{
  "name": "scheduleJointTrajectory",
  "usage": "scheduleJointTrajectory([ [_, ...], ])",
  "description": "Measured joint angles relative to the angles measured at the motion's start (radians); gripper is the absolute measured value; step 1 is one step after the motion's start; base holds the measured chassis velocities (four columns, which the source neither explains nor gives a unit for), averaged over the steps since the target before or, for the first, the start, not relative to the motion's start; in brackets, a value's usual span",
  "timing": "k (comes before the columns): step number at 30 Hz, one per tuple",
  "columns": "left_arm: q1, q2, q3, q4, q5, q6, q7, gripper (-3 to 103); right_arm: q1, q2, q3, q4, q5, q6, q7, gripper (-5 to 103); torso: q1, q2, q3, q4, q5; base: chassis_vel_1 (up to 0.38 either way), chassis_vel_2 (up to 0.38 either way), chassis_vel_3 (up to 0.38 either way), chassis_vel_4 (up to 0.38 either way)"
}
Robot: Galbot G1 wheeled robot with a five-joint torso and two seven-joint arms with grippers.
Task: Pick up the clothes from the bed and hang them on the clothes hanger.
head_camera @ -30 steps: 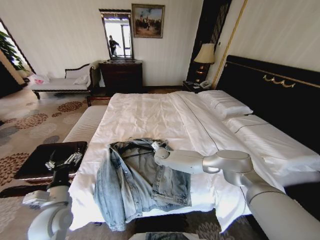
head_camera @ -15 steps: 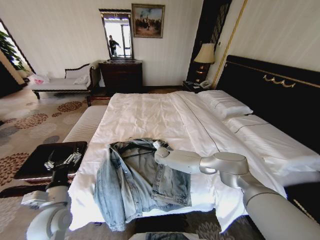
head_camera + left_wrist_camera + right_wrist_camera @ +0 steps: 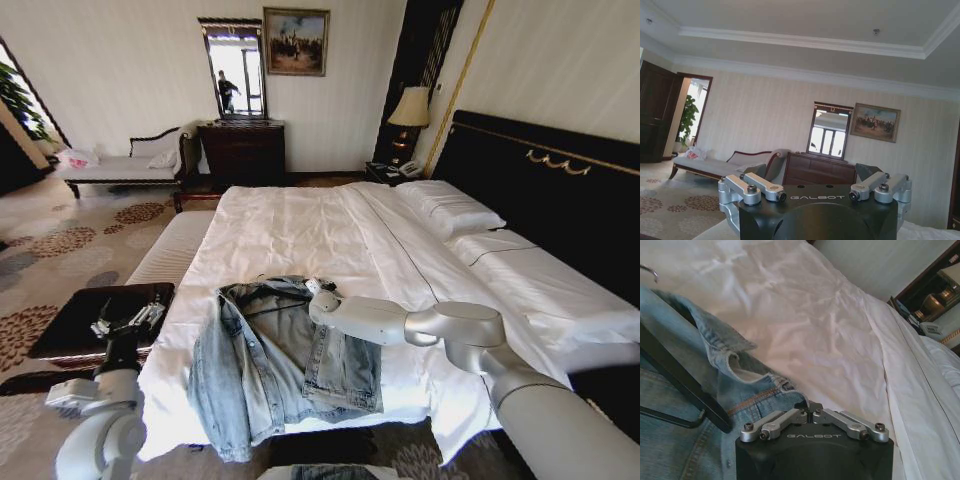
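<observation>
Jacket point(image 3: 275, 365): light-blue denim, lying open and rumpled on the near end of the bed point(image 3: 300, 230), its lower part hanging over the mattress edge; collar toward the far wall. Hanger point(image 3: 675, 377): thin black bar with a silver wire hook, resting on the denim inside the collar, just beside the right pincer. Right pincer point(image 3: 811, 416): reached across the white sheet to the jacket's collar edge, its metal links folded together and the tips clenched on a fold of denim hem; the black housing reads "GALBOT" in pale letters. In the head view the same pincer point(image 3: 316, 290) sits at the jacket's top right corner, white sheet beyond it. Left pincer point(image 3: 815, 190): held off the bed at the near left, aimed at the far wall, links spread wide and released, grasping nothing; its housing also reads "GALBOT". Beyond the left pincer: a pale chaise point(image 3: 722, 165), a dark dresser point(image 3: 817, 172) with a mirror point(image 3: 830, 136) above it, and a framed painting point(image 3: 875, 122). Beside the left pincer in the head view, a dark low table point(image 3: 70, 320). No other writing is legible.
</observation>
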Motion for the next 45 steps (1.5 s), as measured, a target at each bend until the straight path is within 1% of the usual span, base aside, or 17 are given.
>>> scheduleJointTrajectory([
  [2, -0.001, 0.001, 0.0, 0.001, 0.0, 0.0, 0.0, 100, 0.005, -0.009, 0.002, 0.029, 0.002, 0.0, 0.008, 1, 0.0, 0.0, 0.0, 0.0, 0.0, 0.0, 0.0, 0.0, 0.0],
  [5, -0.005, 0.006, 0.0, 0.005, -0.001, 0.002, -0.001, 100, 0.028, -0.041, 0.028, 0.156, 0.024, -0.008, 0.05, 0, 0.0, 0.0, 0.0, -0.0001, 0.0, 0.0, 0.0, 0.0, 0.0],
  [6, -0.005, 0.006, 0.0, 0.005, -0.001, 0.002, -0.001, 100, 0.028, -0.041, 0.028, 0.156, 0.024, -0.008, 0.05, 0, 0.0, 0.0, 0.0, -0.0001, 0.0, 0.0, 0.0, 0.0, 0.0],
  [9, -0.01, 0.008, 0.002, 0.008, -0.001, 0.003, -0.002, 100, 0.051, -0.049, 0.07, 0.247, 0.061, -0.015, 0.086, 0, 0.0, 0.0, 0.0, -0.0001, 0.0, 0.0, 0.0, 0.0, 0.0],
  [14, -0.014, 0.008, 0.006, 0.009, -0.001, 0.006, -0.002, 100, 0.06, -0.04, 0.084, 0.285, 0.074, -0.008, 0.095, 0, 0.0, 0.0, 0.0, 0.0, -0.0002, 0.0, 0.0, 0.0, 0.0],
  [18, -0.016, 0.008, 0.006, 0.013, -0.002, 0.007, -0.003, 100, 0.032, -0.031, 0.08, 0.317, 0.087, 0.0, 0.106, 0, 0.0, 0.0, 0.0, -0.0001, -0.0001, 0.0, 0.0, 0.0, 0.0],
  [26, -0.018, 0.009, 0.001, 0.027, -0.006, 0.005, -0.003, 100, -0.051, 0.03, 0.04, 0.35, 0.113, 0.027, 0.131, 0, 0.0, 0.0, 0.0, 0.0001, -0.0001, 0.0, 0.0, 0.0, 0.0],
  [28, -0.02, 0.008, -0.001, 0.033, -0.006, 0.004, -0.003, 100, -0.069, 0.051, 0.025, 0.349, 0.113, 0.045, 0.131, 0, 0.0, 0.0, 0.0, 0.0, -0.0002, 0.0, 0.0, 0.0, 0.0],
  [31, -0.025, 0.008, -0.001, 0.04, -0.009, 0.003, -0.003, 100, -0.089, 0.085, -0.001, 0.321, 0.085, 0.094, 0.099, 0, 0.0, 0.0, 0.0, -0.0001, -0.0002, 0.0, 0.0, 0.0, 0.0],
  [32, -0.025, 0.008, -0.001, 0.04, -0.009, 0.003, -0.003, 100, -0.089, 0.085, -0.001, 0.321, 0.085, 0.094, 0.099, 0, 0.0, 0.0, 0.0, -0.0001, -0.0002, 0.0, 0.0, 0.0, 0.0],
  [36, -0.033, 0.004, 0.001, 0.05, -0.009, 0.003, -0.003, 100, -0.118, 0.155, -0.028, 0.218, 0.041, 0.155, 0.062, 0, 0.0, 0.0, 0.0, 0.0, -0.0002, 0.0, 0.0, 0.0, 0.0],
  [37, -0.033, 0.004, 0.001, 0.05, -0.009, 0.003, -0.003, 100, -0.118, 0.155, -0.028, 0.218, 0.041, 0.155, 0.062, 0, 0.0, 0.0, 0.0, 0.0, -0.0002, 0.0, 0.0, 0.0, 0.0],
  [40, -0.036, 0.004, 0.001, 0.056, -0.009, 0.003, -0.003, 100, -0.134, 0.191, -0.032, 0.167, 0.035, 0.165, 0.056, 0, 0.0, 0.0, 0.0, 0.0, -0.0002, 0.0, 0.0, 0.0, 0.0],
  [41, -0.037, 0.004, 0.001, 0.058, -0.009, 0.002, -0.003, 100, -0.139, 0.202, -0.035, 0.152, 0.032, 0.167, 0.056, -2, 0.0, 0.0, 0.0, -0.0001, -0.0002, 0.0, 0.0, 0.0, 0.0],
  [42, -0.037, 0.004, 0.0, 0.06, -0.009, 0.002, -0.003, 100, -0.146, 0.215, -0.04, 0.135, 0.02, 0.175, 0.055, 1, 0.0, 0.0, 0.0, 0.0, -0.0002, 0.0, 0.0, 0.0, 0.0],
  [44, -0.038, 0.004, 0.0, 0.061, -0.009, 0.001, -0.003, 100, -0.15, 0.221, -0.041, 0.126, 0.011, 0.181, 0.055, 1, 0.0, 0.0, 0.0, 0.0001, -0.0001, 0.0, 0.0, 0.0, 0.0],
  [45, -0.038, 0.005, -0.001, 0.062, -0.009, 0.001, -0.003, 100, -0.154, 0.226, -0.041, 0.12, 0.0, 0.19, 0.053, 8, 0.0, 0.0, 0.0, 0.0002, 0.0, 0.0, 0.0, 0.0, 0.0],
])
